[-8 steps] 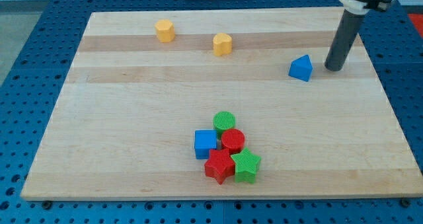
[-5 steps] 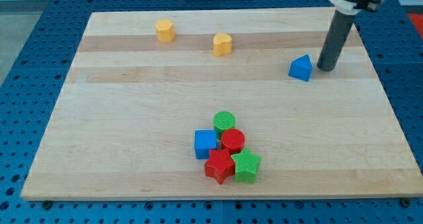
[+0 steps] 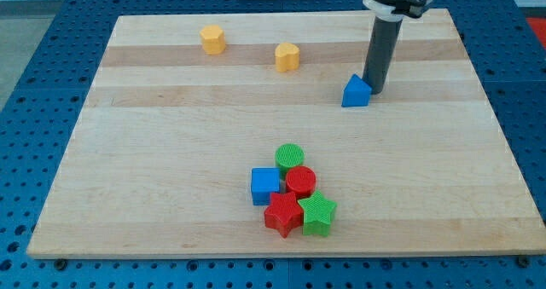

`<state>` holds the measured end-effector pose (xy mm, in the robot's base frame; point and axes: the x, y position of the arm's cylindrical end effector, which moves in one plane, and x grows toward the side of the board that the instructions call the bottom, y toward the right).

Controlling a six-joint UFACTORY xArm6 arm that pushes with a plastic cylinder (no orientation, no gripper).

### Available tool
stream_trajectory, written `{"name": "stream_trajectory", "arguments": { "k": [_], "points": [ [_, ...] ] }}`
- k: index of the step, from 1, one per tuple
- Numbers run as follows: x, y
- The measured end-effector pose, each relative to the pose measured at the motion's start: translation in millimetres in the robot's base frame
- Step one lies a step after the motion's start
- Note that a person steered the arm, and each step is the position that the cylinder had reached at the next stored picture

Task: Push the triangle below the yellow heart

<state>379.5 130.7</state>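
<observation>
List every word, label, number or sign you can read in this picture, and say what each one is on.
None: no readable text, number or sign shows anywhere.
Wooden board: bare grain, no markings.
Blue triangle, two yellow blocks and the cluster near the view's bottom: plain coloured faces, no labels.
Dark rod, with my tip at the triangle's right edge: no print visible.
Blue perforated surface around the board: holes only.

Blue triangle [image 3: 356, 92]: small solid blue block, flat on the worktop, upper right of centre in the frame, apex pointing to the view's top, my tip [image 3: 374, 90] right against its right side.
Yellow heart [image 3: 287, 56]: small yellow block, upright, upper middle of the frame, up and left of the triangle, well apart.
</observation>
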Motion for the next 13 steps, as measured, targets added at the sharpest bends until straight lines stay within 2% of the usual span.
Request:
{"name": "stream_trajectory", "arguments": {
  "k": [3, 5, 6, 13],
  "points": [
    [2.6, -10.3],
    [24.8, -10.3],
    [29.9, -28.4],
    [31.0, -77.7]
  ]
}}
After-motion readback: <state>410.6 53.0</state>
